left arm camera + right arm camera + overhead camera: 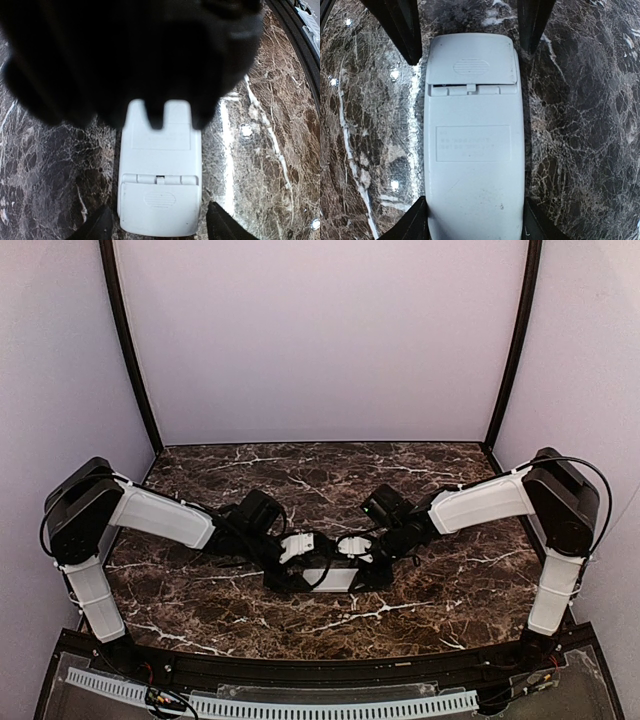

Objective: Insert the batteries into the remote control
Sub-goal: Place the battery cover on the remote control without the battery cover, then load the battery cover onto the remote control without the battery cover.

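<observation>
remote control (pixel 472 150): smooth white slab, back up | right claw (pixel 474 202) pinching it | left claw (pixel 159 210) spread

A remote control (pixel 160 185) (back up) lies between fingers (pixel 95 227).

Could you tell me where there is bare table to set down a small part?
The far strip of the table, between the left arm, the right arm and the back wall, is bare. So is the near strip between the remote and the front edge. The centre is crowded: the left gripper and right gripper both flank the remote.
</observation>
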